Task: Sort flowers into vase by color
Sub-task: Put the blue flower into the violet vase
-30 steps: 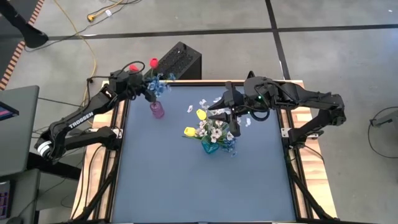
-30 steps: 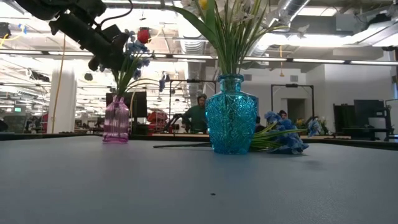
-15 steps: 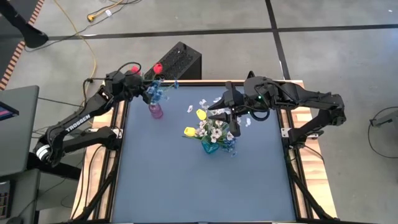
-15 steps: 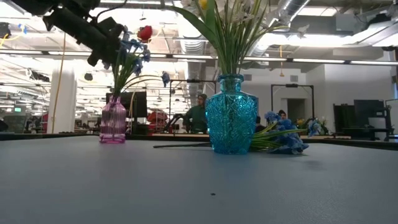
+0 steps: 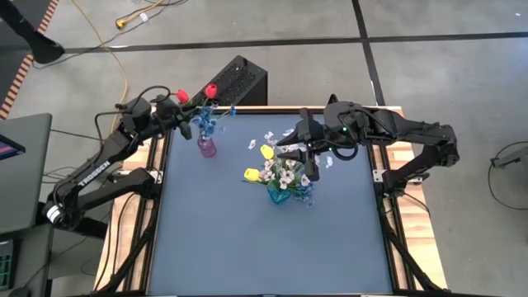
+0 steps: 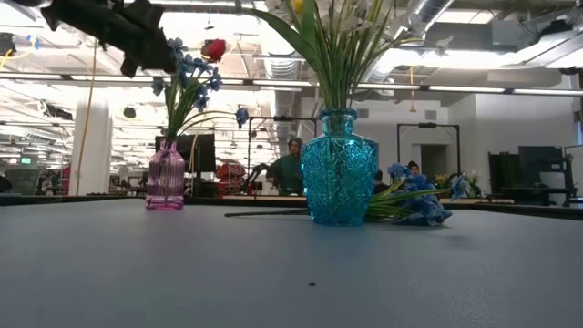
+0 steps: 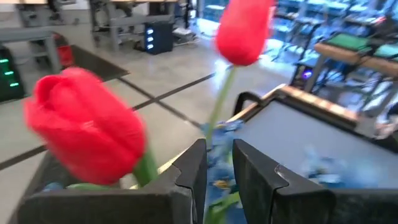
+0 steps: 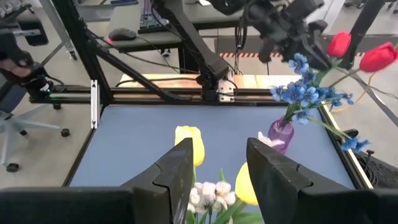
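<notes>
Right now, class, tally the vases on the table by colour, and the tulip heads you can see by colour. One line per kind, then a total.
Pink vase: 1
Blue vase: 1
Red tulips: 2
Yellow tulips: 2
Total: 6

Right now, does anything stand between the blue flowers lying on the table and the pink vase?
Yes: the teal vase, full of white and yellow flowers, stands between the lying blue flowers and the pink vase.

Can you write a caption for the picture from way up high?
Left tool beside the pink vase of blue and red flowers; right tool over the blue vase.
</notes>
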Controlling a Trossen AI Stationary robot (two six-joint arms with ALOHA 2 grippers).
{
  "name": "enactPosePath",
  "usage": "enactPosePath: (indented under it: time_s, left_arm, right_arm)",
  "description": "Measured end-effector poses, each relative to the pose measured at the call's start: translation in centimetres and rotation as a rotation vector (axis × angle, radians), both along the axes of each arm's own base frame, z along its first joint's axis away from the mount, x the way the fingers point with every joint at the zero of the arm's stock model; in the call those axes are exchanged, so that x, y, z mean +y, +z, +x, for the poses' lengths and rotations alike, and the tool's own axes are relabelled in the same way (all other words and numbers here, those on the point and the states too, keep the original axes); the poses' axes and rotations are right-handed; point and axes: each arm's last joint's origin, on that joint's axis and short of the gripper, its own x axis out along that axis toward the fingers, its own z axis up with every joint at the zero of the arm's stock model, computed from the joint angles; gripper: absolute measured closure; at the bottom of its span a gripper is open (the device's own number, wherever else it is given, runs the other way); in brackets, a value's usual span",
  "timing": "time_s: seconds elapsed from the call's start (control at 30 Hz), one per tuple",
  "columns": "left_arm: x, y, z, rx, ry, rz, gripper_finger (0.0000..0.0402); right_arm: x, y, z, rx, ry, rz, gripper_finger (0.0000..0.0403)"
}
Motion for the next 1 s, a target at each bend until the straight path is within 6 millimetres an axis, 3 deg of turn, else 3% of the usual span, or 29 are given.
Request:
enactPosePath:
  time_s: [0.5,0.7,1.0]
  left_arm:
    - [-3.6,1.2,-1.3,-0.160,-0.411,-0.094,0.0335]
    - [-5.1,0.4,-0.9,-0.116,-0.628,-0.197,0.0335]
    - [-7.5,-0.1,1.2,-0.052,-0.831,-0.246,0.0336]
  right_arm:
    - [1.5,1.1,-6.9,0.145,0.002,0.141,0.0227]
    - [2.5,1.3,-8.0,0.152,0.046,0.158,0.0227]
    - [3.3,0.8,-8.0,0.206,0.076,0.145,0.0227]
